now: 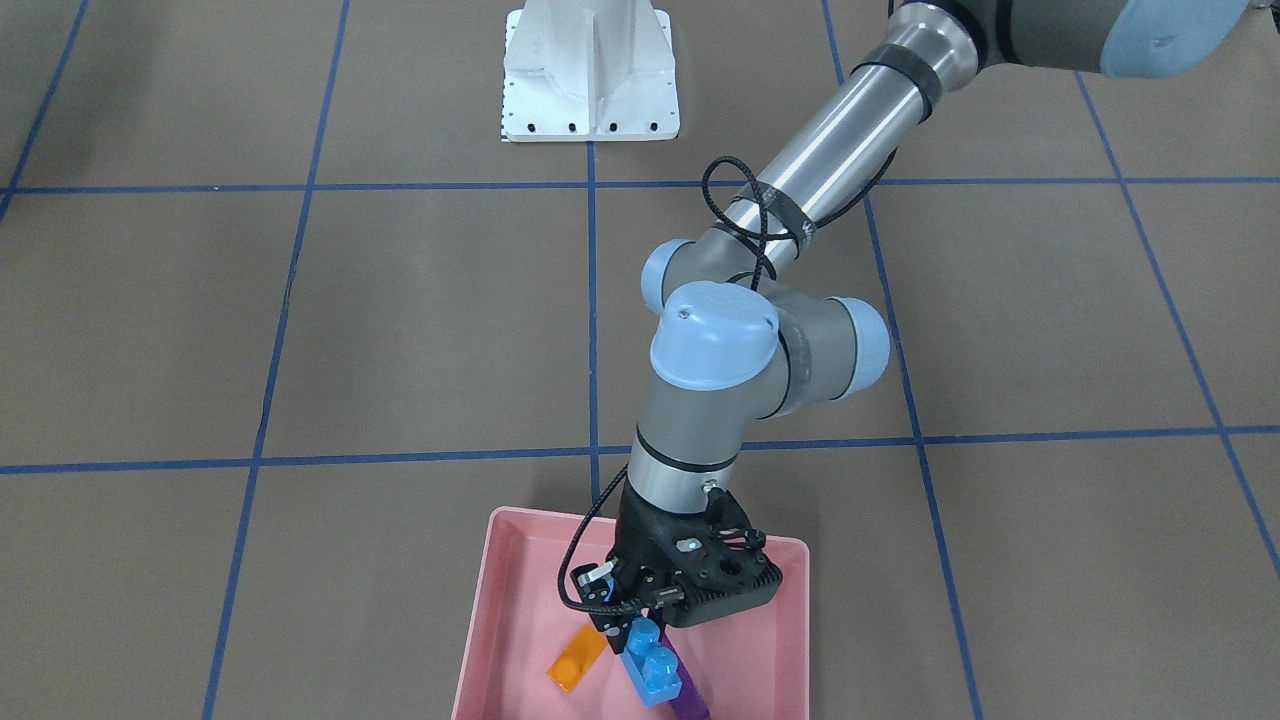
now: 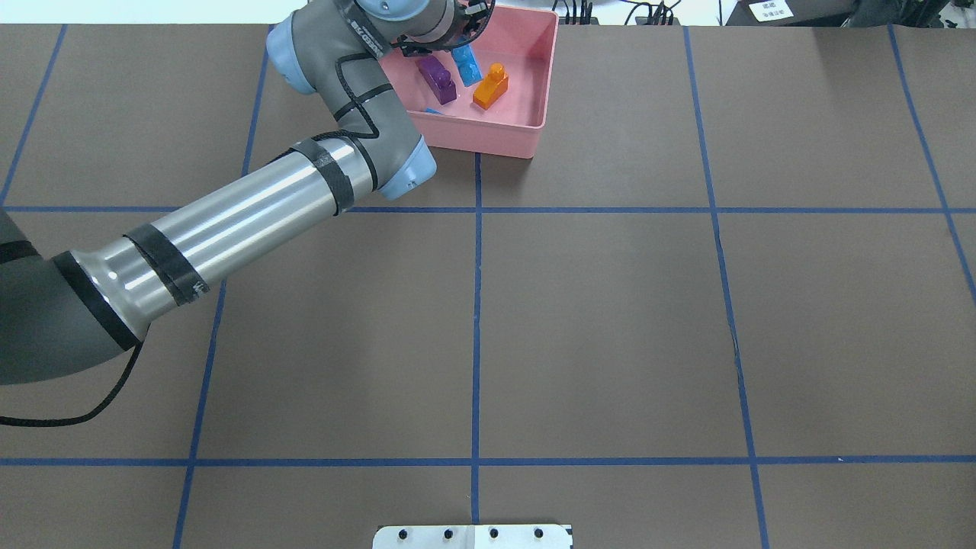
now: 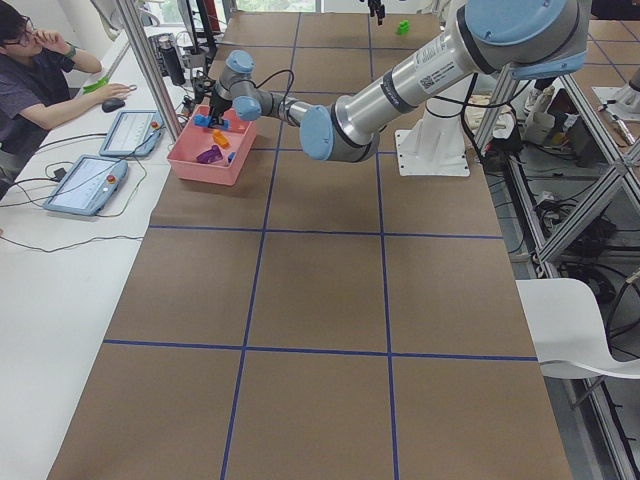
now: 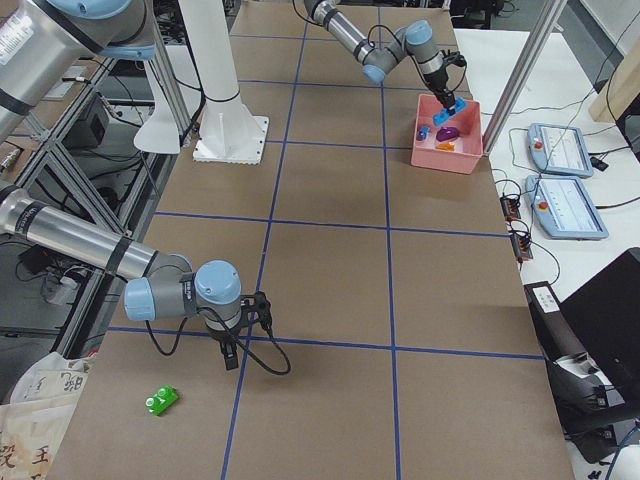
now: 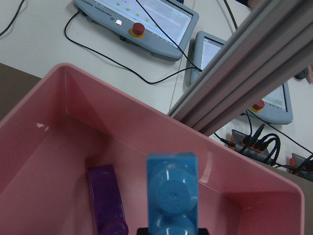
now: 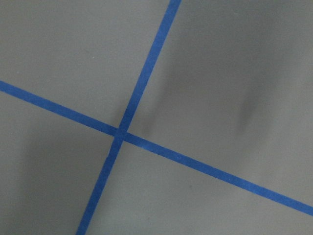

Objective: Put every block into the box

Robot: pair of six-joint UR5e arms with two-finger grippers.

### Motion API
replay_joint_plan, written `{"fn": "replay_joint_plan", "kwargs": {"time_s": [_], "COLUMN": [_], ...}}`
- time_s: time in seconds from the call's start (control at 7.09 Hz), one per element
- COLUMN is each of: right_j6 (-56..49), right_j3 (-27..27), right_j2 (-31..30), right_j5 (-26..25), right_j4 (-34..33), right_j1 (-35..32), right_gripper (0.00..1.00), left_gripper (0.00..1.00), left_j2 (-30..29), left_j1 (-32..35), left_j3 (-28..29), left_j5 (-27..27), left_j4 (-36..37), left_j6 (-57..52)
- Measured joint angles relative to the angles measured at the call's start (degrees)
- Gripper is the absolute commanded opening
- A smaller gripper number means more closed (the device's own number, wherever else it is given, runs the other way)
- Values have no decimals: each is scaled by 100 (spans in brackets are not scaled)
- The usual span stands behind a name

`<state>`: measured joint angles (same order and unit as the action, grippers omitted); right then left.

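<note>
We are gripping the blue brick around its middle in our left hand and hanging it inside the rim of the box, which is sitting at the far edge of the surface. Its long axis is pointing toward the box's far wall, beside the purple brick and the orange brick. The green brick is lying by the right-end edge, nearest our right hand, which is open.
</note>
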<state>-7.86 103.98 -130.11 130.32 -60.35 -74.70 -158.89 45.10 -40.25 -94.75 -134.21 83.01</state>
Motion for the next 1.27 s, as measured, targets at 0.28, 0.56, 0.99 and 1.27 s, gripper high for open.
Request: {"fn": "replay_joint_plan", "kwargs": {"time_s": [0.28, 0.56, 0.99, 1.27], "right_j6": [-76, -414, -1167, -1343], "right_j3": [-137, -341, -744, -860], "right_j2": [28, 24, -165, -409], "right_j5": [-33, -115, -135, -72], "right_j4": [-2, -5, 68, 261], "right_j1": [5, 7, 8, 14], "right_gripper": [100, 100, 100, 100], "left_gripper": [100, 100, 100, 100], "left_j2": [-80, -162, -225, -244], "left_j1": [-117, -130, -133, -130], "left_j3": [24, 30, 14, -9], "left_j5": [180, 204, 202, 198], "left_j4": [-16, -18, -12, -15], "left_j6": [162, 189, 201, 206]}}
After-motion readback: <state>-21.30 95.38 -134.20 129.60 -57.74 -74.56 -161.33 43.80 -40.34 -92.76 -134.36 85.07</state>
